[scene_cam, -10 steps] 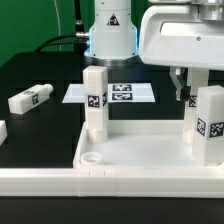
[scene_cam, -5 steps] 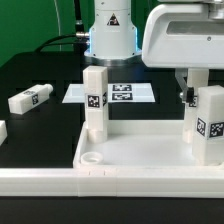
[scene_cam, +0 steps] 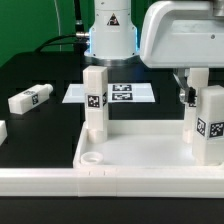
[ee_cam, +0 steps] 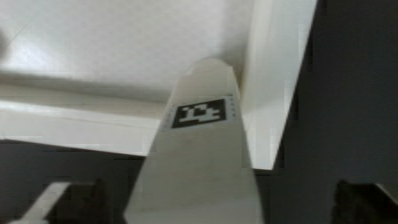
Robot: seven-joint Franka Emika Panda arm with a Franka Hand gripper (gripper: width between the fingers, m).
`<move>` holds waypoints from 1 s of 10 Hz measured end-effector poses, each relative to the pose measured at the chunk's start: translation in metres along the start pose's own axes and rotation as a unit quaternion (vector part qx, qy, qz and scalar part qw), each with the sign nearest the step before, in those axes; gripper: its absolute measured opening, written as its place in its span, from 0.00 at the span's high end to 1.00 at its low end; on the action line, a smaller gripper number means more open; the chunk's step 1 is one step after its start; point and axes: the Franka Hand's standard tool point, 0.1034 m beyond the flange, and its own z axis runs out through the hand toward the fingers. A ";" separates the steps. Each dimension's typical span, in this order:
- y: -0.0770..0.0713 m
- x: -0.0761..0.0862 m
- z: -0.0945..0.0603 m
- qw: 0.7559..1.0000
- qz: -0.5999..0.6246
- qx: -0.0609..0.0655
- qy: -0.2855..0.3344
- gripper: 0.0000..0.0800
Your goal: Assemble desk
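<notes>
We judge the 3 o'clock leg [scene_cam: 210, 125] is being screwed into the desk top [scene_cam: 140, 152]; the gripper [scene_cam: 186, 95], jaws released, must clasp and turn it.

Exterior view. The arm's white housing [scene_cam: 180, 35] sits at the same height as a second ago; the upright leg [scene_cam: 211, 125] below it has edged slightly toward three o'clock.

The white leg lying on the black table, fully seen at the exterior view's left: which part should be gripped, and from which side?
Probably the loose leg at mid-length, across its two long side faces, coming from straight above. It lies flat on the table, slanted, so the jaws should turn square to its length.
</notes>
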 end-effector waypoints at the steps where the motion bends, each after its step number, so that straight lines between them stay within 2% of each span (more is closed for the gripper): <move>1: 0.000 0.000 0.000 1.000 0.000 0.000 0.000 0.44; 2: 0.001 0.000 0.000 1.000 0.001 0.000 0.000 0.64; 4: 0.001 0.000 0.000 1.000 0.020 0.000 0.000 0.64; 7: 0.001 0.000 0.000 0.994 0.110 0.000 0.000 0.64; 10: 0.003 -0.001 0.001 0.964 0.266 0.003 0.000 0.64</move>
